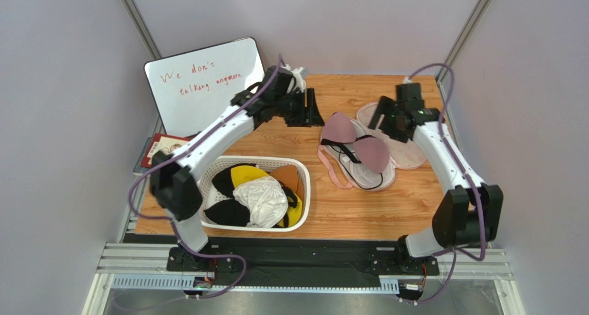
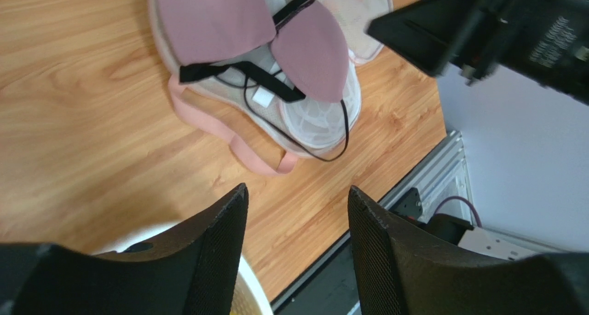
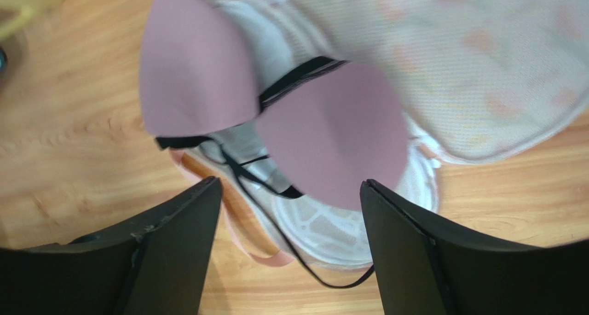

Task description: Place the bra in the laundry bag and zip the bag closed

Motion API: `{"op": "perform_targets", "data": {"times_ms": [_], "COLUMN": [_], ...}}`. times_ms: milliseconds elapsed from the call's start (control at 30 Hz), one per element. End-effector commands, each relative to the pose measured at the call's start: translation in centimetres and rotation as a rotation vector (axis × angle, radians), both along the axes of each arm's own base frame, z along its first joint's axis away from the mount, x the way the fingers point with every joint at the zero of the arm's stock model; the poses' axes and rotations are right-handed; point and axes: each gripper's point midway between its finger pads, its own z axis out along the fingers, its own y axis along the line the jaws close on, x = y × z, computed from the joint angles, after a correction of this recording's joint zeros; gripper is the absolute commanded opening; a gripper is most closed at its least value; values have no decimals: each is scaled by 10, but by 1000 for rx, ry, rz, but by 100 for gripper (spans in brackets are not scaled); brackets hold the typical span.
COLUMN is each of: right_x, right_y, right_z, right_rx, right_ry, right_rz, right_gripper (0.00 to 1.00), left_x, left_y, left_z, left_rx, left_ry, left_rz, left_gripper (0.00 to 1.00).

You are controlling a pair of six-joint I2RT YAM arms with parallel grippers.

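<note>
Overhead; wrist views both above bra [image 3: 325, 135]

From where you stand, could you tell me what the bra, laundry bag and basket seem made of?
The bra: smooth matte padded fabric, probably foam-lined; cups hold their domed shape. The laundry bag: fine translucent mesh, weave visible, printed. The basket: smooth white plastic, apparently; rigid slotted walls.

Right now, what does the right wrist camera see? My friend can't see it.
A pale pink bra with black straps lies on the opened laundry bag, whose printed flap spreads toward the upper right, on a wooden table. At the bottom, two black jaws stand open with nothing between them.
</note>
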Motion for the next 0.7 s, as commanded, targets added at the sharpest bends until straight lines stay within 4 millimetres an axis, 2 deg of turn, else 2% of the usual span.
{"op": "perform_targets", "data": {"times_ms": [0,33,67,100,133,167,233,267,300,367,400,533,667], "right_x": [-18,-15,-24,-28,-24,-34,-33,-35,-42,-43,-50,-48,-48], "right_y": [-13,-23,-25,-26,-30,-31,-35,-37,-36,-43,-42,-49,-43], "right_z": [-19,-21,-30,-35,-35,-47,-48,-50,-60,-63,-74,-84,-96], "right_rx": [276,287,291,296,307,317,337,340,358,379,392,416,457], "right_ry": [-10,-41,-34,-38,-76,-65,-104,-113,-92,-109,-87,-129,-143], "right_rz": [-37,-64,-71,-76,-97,-109,-131,-144,-146,-174,-174,-173,-147], "right_gripper": [79,79,79,79,79,78,77,76,75,70,69,65,65], "left_x": [42,49,59,71,77,86,94,100,101,104,104,102,101], "left_y": [-56,-63,-68,-74,-77,-81,-81,-76,-72,-66,-65,-65,-67], "left_z": [-5,-11,-42,-32,-40,-53,-69,-83,-90,-104,-107,-124,-140], "left_rx": [-96,-94,-47,-55,-46,-40,-13,36,61,98,97,104,107], "left_ry": [-17,-7,49,4,5,16,23,37,40,41,47,80,119], "left_rz": [-177,-192,-184,-182,-173,-174,-169,-140,-131,-112,-113,-120,-119], "left_gripper": [60,60,61,63,63,63,66,66,66,66,66,66,66]}}
